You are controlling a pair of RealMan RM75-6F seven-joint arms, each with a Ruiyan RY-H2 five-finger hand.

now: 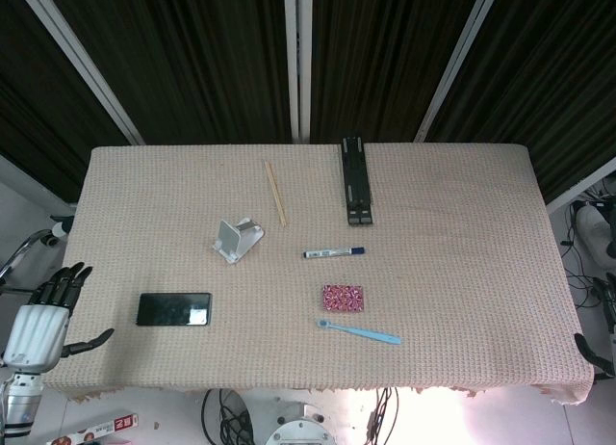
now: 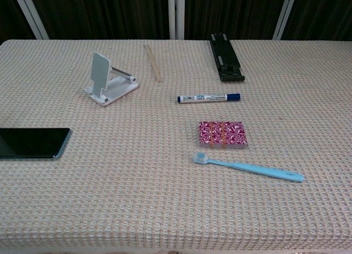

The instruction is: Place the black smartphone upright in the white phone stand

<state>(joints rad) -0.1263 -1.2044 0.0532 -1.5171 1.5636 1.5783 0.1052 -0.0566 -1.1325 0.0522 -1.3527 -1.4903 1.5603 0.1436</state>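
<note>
The black smartphone [image 1: 173, 309] lies flat, screen up, near the table's front left; the chest view shows the smartphone [image 2: 33, 142] cut by the left edge. The white phone stand [image 1: 237, 240] sits empty behind and to the right of it, and in the chest view the stand [image 2: 109, 80] has its backrest raised. My left hand [image 1: 46, 320] hovers off the table's left edge, left of the phone, fingers spread and holding nothing. Only a dark sliver of my right hand [image 1: 592, 353] shows at the far right edge, and its fingers are hidden.
A blue-capped marker [image 1: 334, 252], a red patterned pad [image 1: 343, 297] and a light blue toothbrush [image 1: 358, 331] lie in the middle. A pair of wooden chopsticks [image 1: 275, 191] and a black folding stand [image 1: 356, 180] lie toward the back.
</note>
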